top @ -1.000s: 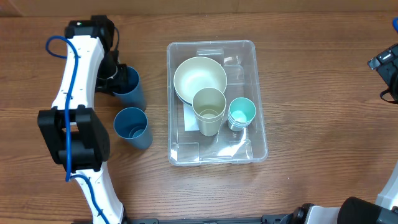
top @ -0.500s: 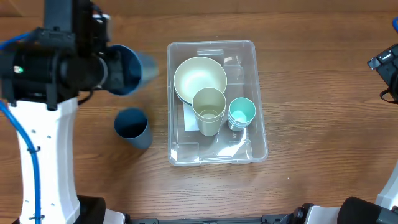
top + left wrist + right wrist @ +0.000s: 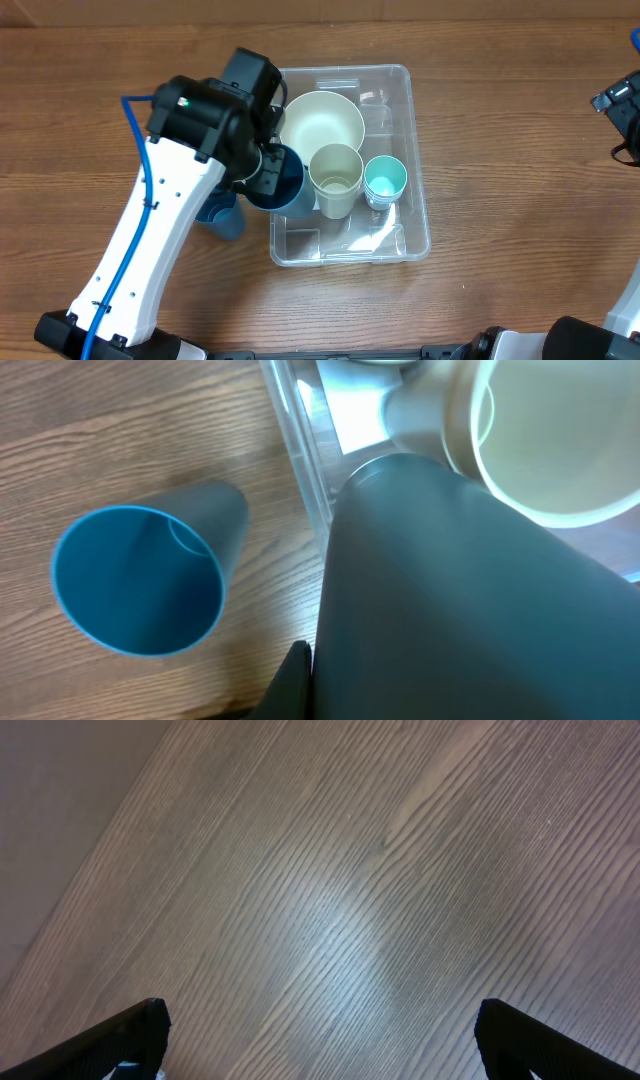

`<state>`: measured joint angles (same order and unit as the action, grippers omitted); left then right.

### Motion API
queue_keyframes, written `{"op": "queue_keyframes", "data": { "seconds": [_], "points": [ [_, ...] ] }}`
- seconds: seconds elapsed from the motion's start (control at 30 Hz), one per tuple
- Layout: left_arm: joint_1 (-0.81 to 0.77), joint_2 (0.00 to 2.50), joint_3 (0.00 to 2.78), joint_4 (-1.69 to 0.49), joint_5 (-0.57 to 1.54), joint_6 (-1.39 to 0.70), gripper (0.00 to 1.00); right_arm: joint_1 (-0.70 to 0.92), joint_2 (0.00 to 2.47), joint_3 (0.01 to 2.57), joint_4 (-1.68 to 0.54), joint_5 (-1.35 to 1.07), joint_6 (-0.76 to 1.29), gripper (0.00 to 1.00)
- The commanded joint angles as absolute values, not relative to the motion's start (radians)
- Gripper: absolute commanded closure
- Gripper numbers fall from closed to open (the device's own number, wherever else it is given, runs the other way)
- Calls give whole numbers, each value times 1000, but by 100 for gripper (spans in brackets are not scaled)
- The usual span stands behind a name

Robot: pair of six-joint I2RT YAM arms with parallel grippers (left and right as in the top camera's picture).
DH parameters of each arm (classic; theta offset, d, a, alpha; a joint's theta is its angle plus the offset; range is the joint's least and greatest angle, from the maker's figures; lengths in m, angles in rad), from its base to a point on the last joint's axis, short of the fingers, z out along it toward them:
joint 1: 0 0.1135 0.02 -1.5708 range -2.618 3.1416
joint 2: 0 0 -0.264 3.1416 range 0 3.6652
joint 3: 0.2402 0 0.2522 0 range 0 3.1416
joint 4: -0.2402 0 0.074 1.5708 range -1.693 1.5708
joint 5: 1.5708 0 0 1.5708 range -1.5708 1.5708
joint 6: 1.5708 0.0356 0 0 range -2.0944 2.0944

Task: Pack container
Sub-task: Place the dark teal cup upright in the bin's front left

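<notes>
The clear plastic container (image 3: 400, 100) stands mid-table. It holds a cream bowl (image 3: 321, 125), a cream cup (image 3: 335, 178) and a teal cup (image 3: 386, 181). My left gripper (image 3: 262, 170) is shut on a dark blue cup (image 3: 278, 180) and holds it tilted over the container's left wall. In the left wrist view that cup (image 3: 470, 600) fills the frame beside the container wall (image 3: 300, 450) and the cream cup (image 3: 540, 440). A second blue cup (image 3: 226, 218) stands on the table left of the container; it also shows in the left wrist view (image 3: 140, 580). My right gripper (image 3: 320, 1035) is open over bare wood.
The right arm (image 3: 622, 110) sits at the far right edge of the table. The wooden table (image 3: 500, 290) surrounds the container.
My left arm has lifted one blue cup from the table's left side and carried it right, to the container's left wall. The other blue cup stays put.
</notes>
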<state>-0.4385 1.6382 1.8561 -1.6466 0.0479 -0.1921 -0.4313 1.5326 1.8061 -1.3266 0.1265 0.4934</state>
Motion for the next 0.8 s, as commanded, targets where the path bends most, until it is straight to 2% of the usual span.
{"op": "queue_keyframes", "data": {
  "seconds": [0.0, 0.23, 0.3, 0.53, 0.77],
  "points": [
    [-488, 1628, 1824, -1615, 46, -218, 96, -429, 1532, 1810, -1322, 126, 495, 0],
    [-517, 1629, 1746, -1580, 29, -242, 95, -429, 1532, 1810, -1322, 126, 495, 0],
    [-517, 1629, 1684, -1542, 12, -256, 88, -429, 1532, 1810, -1322, 126, 495, 0],
    [-517, 1629, 1475, -1367, 20, -273, 79, -429, 1532, 1810, -1322, 126, 495, 0],
    [-517, 1627, 1443, -1332, 20, -293, 80, -429, 1532, 1810, -1322, 126, 495, 0]
  ]
}}
